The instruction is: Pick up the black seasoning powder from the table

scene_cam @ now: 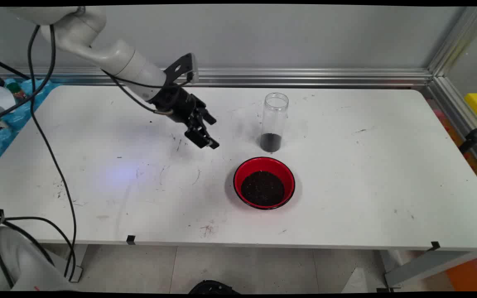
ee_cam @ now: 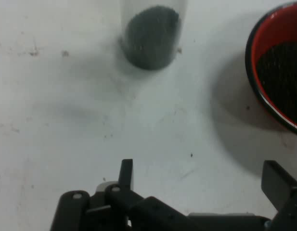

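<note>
Above the white tabletop (scene_cam: 346, 186) in the main view, you see the black two-finger pincer (scene_cam: 207, 132) hanging in the air at about ten o'clock from the round red bowl with a black rim (scene_cam: 264, 182). It points down and toward the bowl, and it touches nothing. The bowl sits near the tabletop's middle and holds a heap of dark, soil-like grains (scene_cam: 262, 188). Just beyond the bowl, at its twelve o'clock and apart from it, stands a tall clear cylindrical jar (scene_cam: 274, 121), upright, open at the top, with a shallow layer of the same dark grains at its bottom. The jar lies at roughly three o'clock from the pincer, and the two are well apart. Black cables (scene_cam: 52, 157) hang down from the arm on the left.

In the hand view you look along the pincer (ee_cam: 201, 178) at the tabletop (ee_cam: 66, 120). Its two fingers (ee_cam: 126, 174) stand wide apart with only bare surface between them, so it is spread open and has hold of nothing. The jar's dark bottom (ee_cam: 150, 41) shows at twelve o'clock, slightly left, and the red bowl (ee_cam: 278, 62) is cut off by the frame edge at two o'clock.
</note>
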Controlling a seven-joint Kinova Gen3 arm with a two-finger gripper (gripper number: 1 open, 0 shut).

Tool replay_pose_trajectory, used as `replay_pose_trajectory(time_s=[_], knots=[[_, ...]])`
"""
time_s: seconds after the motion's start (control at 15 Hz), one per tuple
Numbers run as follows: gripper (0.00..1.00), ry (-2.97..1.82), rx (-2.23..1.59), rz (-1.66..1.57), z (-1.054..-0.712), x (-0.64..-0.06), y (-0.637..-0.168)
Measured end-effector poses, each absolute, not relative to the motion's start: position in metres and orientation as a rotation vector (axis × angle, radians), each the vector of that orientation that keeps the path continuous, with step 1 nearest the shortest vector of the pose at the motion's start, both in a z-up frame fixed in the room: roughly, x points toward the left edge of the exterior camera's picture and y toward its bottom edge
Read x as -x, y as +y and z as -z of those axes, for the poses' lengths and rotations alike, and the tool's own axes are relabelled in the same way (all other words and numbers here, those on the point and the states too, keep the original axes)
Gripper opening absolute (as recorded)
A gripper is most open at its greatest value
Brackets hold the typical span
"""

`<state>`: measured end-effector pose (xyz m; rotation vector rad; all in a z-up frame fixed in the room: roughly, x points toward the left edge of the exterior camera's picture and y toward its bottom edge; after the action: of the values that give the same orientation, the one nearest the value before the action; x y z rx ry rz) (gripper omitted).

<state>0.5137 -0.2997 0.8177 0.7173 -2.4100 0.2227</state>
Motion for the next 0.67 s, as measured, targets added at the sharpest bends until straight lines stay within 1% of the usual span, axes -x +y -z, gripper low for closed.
replay_pose_trajectory(time_s=[0.4,0.67], knots=[[1.0,-2.366,-0.69,-0.255,-0.832,-0.495,-0.32],[1.0,-2.339,-0.67,-0.269,-0.83,-0.482,-0.329]])
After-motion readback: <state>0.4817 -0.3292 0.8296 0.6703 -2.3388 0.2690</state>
